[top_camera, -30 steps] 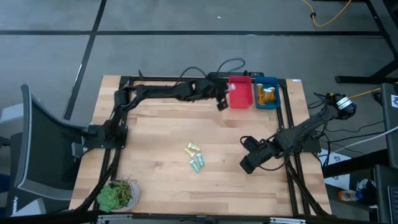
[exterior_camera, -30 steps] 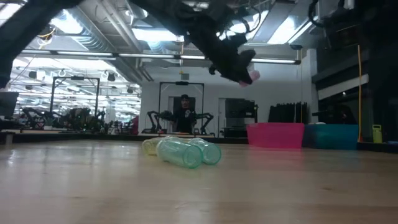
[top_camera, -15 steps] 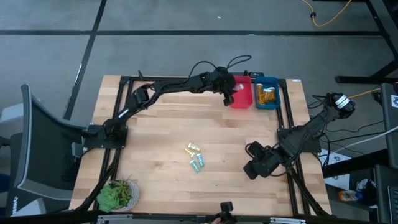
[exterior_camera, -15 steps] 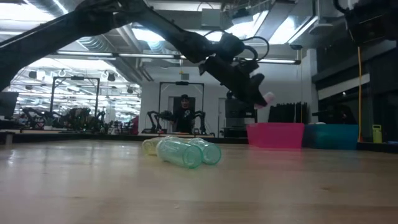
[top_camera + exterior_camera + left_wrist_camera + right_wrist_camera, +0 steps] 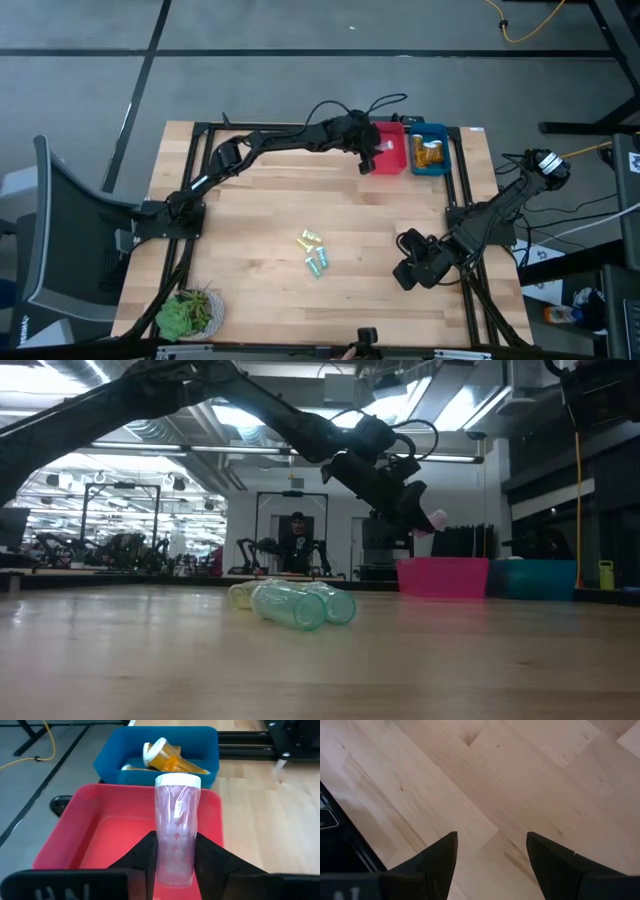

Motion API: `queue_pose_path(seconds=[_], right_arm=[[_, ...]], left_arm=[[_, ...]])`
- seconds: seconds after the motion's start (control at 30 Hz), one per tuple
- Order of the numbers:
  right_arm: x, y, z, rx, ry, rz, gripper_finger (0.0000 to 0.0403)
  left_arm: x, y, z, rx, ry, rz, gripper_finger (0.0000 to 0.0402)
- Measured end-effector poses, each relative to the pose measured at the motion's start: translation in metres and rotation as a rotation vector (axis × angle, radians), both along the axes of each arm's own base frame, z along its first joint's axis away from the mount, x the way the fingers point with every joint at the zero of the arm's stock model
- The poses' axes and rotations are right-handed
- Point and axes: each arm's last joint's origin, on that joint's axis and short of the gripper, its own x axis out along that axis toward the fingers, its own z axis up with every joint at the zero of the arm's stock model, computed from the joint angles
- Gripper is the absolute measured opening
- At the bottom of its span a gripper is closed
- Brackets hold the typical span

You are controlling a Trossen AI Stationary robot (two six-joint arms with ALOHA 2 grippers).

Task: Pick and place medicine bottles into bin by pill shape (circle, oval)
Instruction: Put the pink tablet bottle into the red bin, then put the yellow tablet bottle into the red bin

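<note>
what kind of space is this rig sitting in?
Likely a robotics lab or workshop. The low view shows an open hall with ceiling strip lights, another robot-arm rig behind the wooden table, and a person standing there.

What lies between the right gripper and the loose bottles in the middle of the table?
Only bare wood, as the high view shows: nothing lies between the right gripper and the loose bottles.

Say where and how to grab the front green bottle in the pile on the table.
Take the front green bottle across the middle of its round body, coming straight down from above. It lies on its side on the table, close beside the other bottles, but its near end is free. The right pincer is open and nearer; the left pincer holds a purple bottle.
</note>
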Motion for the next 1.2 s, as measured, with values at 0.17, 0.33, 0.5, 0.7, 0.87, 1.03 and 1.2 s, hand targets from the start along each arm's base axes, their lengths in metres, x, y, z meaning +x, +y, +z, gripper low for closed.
queue_pose_path(seconds=[0.17, 0.33, 0.5, 0.7, 0.87, 1.03, 1.2], right_arm=[[0.000, 0.000, 0.000, -0.001, 0.000, 0.001, 0.0239], [0.000, 0.000, 0.000, -0.003, 0.002, 0.001, 0.0239], [0.000, -0.001, 0.000, -0.007, 0.006, 0.003, 0.0239], [-0.001, -0.001, 0.000, -0.010, 0.009, 0.003, 0.0239], [-0.002, -0.002, -0.001, -0.022, 0.024, 0.004, 0.0239], [-0.003, -0.003, -0.002, -0.030, 0.032, 0.004, 0.0239], [-0.003, -0.003, -0.002, -0.034, 0.035, 0.003, 0.0239]], left_arm=[[0.002, -0.003, 0.001, 0.005, -0.010, -0.006, 0.0127], [0.002, -0.003, 0.001, 0.006, -0.011, -0.003, 0.0140], [0.002, -0.002, 0.001, 0.003, -0.012, 0.012, 0.0141], [-0.007, -0.013, 0.018, -0.173, 0.022, 0.081, 0.0141], [-0.026, -0.047, 0.036, -0.193, 0.244, 0.014, 0.0138], [-0.052, -0.088, 0.064, -0.136, 0.462, -0.109, 0.0138], [-0.081, -0.124, 0.090, 0.005, 0.665, -0.155, 0.0136]])
